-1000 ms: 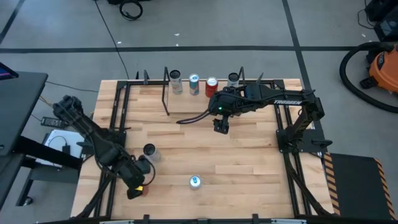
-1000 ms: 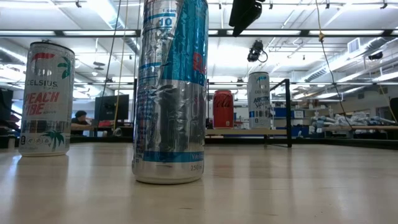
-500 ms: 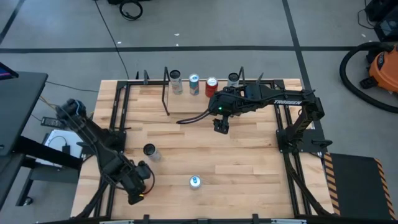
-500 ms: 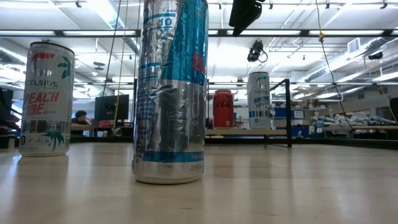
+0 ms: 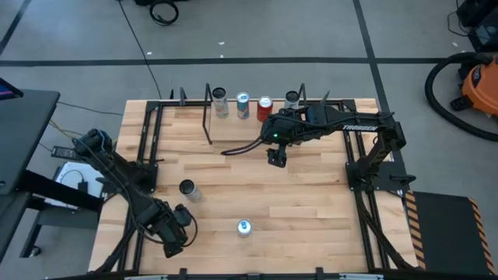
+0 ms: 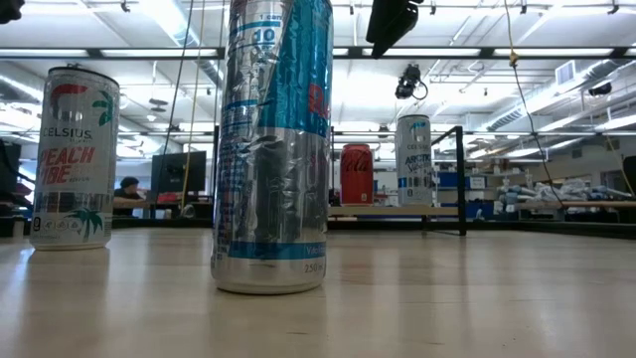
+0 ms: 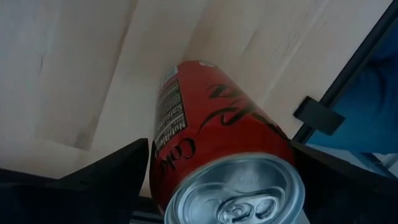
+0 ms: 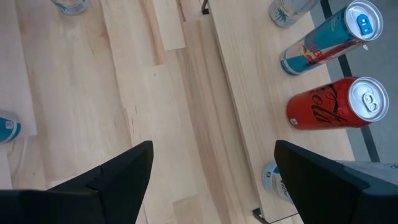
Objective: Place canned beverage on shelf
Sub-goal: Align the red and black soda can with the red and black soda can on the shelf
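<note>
A red cola can [image 7: 217,143] stands upright on the tabletop near its near left corner. My left gripper [image 7: 221,171] points down over it, open, with one finger on each side of the can's upper part; no touch shows. In the high view this gripper [image 5: 171,239] hides the can. My right gripper [image 5: 276,158] hangs open above the table in front of the shelf [image 5: 257,117], with nothing between its fingers [image 8: 211,180]. The shelf's board [image 8: 249,93] carries a red can [image 8: 336,102], a blue can [image 8: 329,34] and others.
A white Celsius can [image 5: 187,189] and a blue and silver can [image 5: 244,227] stand on the near half of the table, large in the low view [image 6: 75,159] [image 6: 273,149]. Black frame rods [image 5: 148,148] run along both table sides.
My left gripper has sunk and shifted a little toward the table's near edge, coming down over the red can. The can showed beside the gripper in the high view a second ago and is now covered by it. The gripper's opening has not changed.
</note>
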